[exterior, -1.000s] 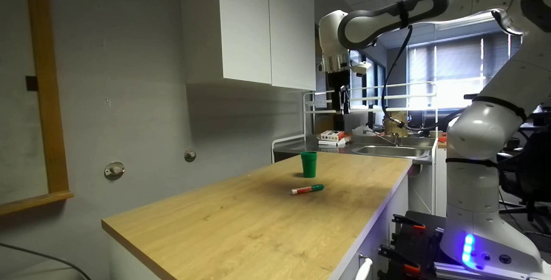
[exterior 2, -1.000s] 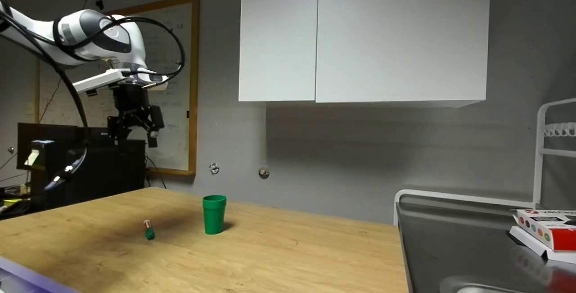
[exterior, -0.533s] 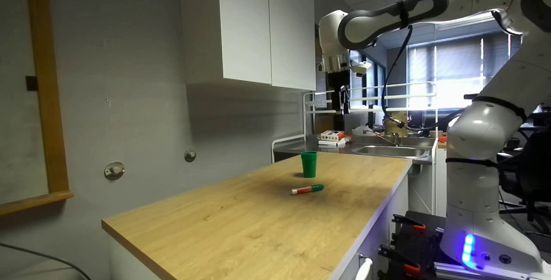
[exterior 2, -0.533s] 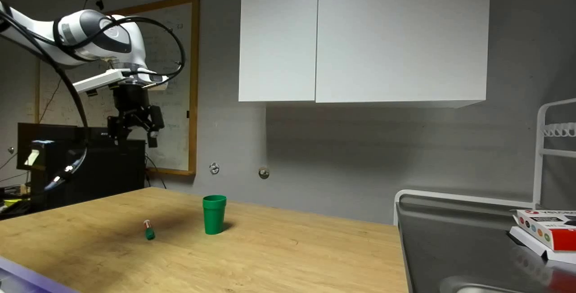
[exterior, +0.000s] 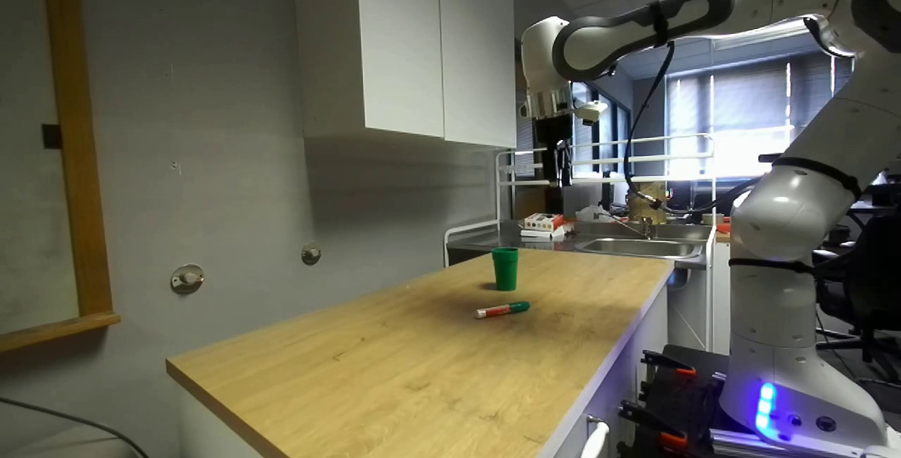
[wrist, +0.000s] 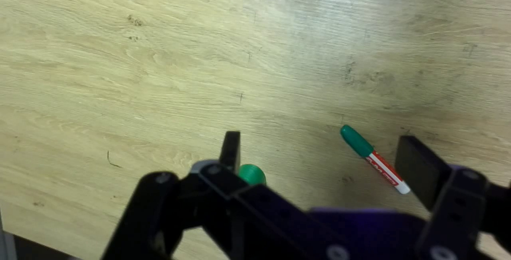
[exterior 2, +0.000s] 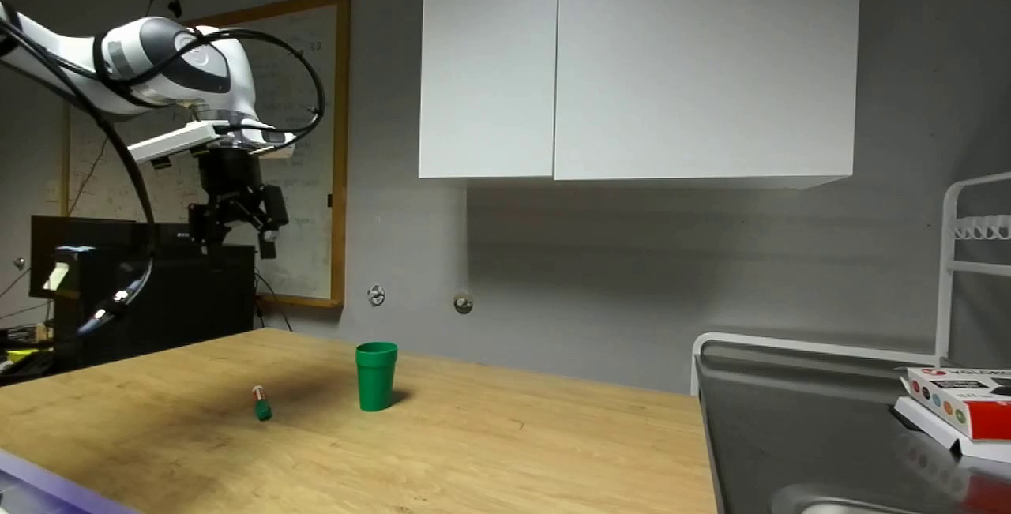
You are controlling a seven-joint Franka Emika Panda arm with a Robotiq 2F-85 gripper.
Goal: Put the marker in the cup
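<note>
The marker has a red and white body and a green cap. It lies on the wooden countertop in both exterior views (exterior: 502, 309) (exterior 2: 262, 403) and in the wrist view (wrist: 373, 158). The green cup (exterior: 505, 269) stands upright near the marker, apart from it. The cup also shows in an exterior view (exterior 2: 375, 377) and, partly hidden behind a finger, in the wrist view (wrist: 253, 174). My black gripper (exterior 2: 238, 241) is open and empty, high above the countertop. In the wrist view the gripper (wrist: 321, 154) has its fingers wide apart, with the marker seen between them.
The wooden countertop (exterior: 394, 359) runs along a grey wall. White wall cabinets (exterior 2: 632, 64) hang above its back side. Beyond its far end are a metal sink (exterior: 637, 247), a white rack (exterior: 507, 169) and red and white boxes (exterior 2: 960, 403). A white drawer handle (exterior: 595, 438) sticks out in front.
</note>
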